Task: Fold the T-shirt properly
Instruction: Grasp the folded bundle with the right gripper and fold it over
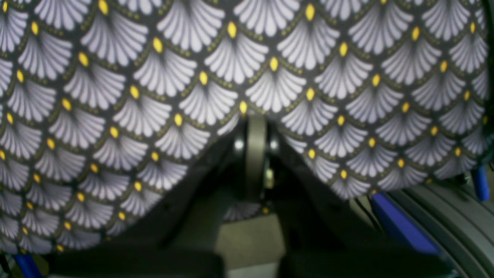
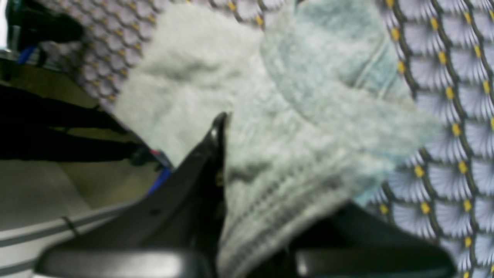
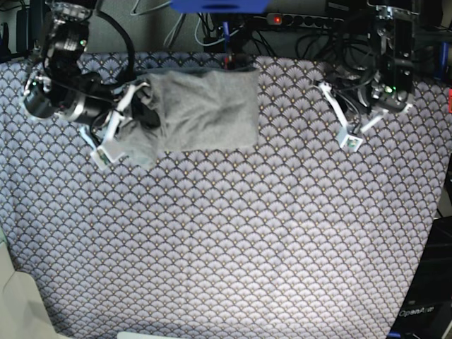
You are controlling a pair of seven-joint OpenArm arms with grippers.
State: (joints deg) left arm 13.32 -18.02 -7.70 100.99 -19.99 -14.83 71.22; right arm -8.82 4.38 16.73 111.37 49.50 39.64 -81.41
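Base view: right gripper pinches the shirt's sleeve-side edge; its long axis runs toward the left gripper, pressed together, empty, well apart.

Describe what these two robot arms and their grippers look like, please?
Both arms are black, built from chunky cylindrical joints with dark cables looped along them. The right gripper and left gripper look black in the base view, with slim whitish camera brackets ending in small blocky tips. Up close, the right wrist view shows glossy black, tapering parts.
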